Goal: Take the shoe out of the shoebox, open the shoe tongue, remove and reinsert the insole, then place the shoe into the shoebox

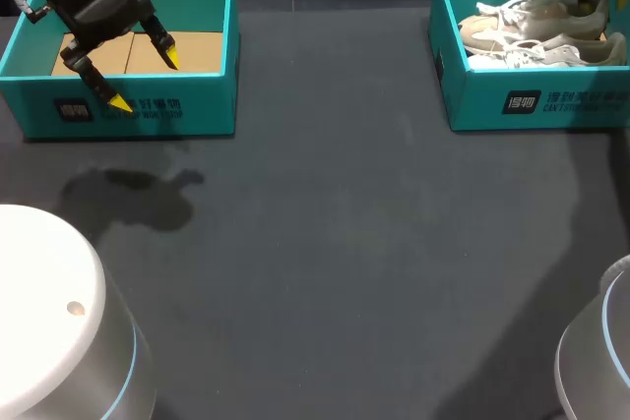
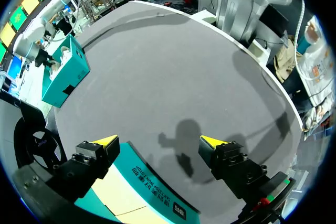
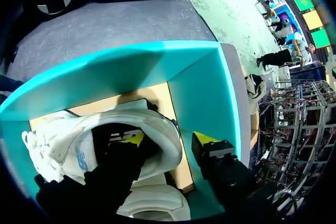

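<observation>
At the far left of the dark grey table [image 1: 335,243] stands an open teal shoebox [image 1: 197,110] with a bare cardboard-coloured floor. The left gripper [image 1: 144,79] hangs over its near part, tilted, with its two yellow-tipped fingers spread wide and nothing between them. One tip is over the box's near wall and the other is over the floor inside. In the left wrist view the near wall passes under the fingers, and the gripper's shadow [image 2: 184,145] lies on the table ahead of them.

At the far right stands a second teal shoebox [image 1: 551,105], also open, holding a pair of pale lace-up sneakers. They lie side by side upright, with toes to the left and heels to the right. The near sneaker [image 1: 551,51] lies along the near wall, and the far sneaker [image 1: 522,19] lies behind it.

The right gripper [image 3: 168,139] is down inside this box at the heel end of the far sneaker. Its fingers are apart and straddle the padded collar. One yellow tip is inside the shoe's opening. The other is outside, between the collar and the box's right wall, and seems to stand just clear of the shoe.
</observation>
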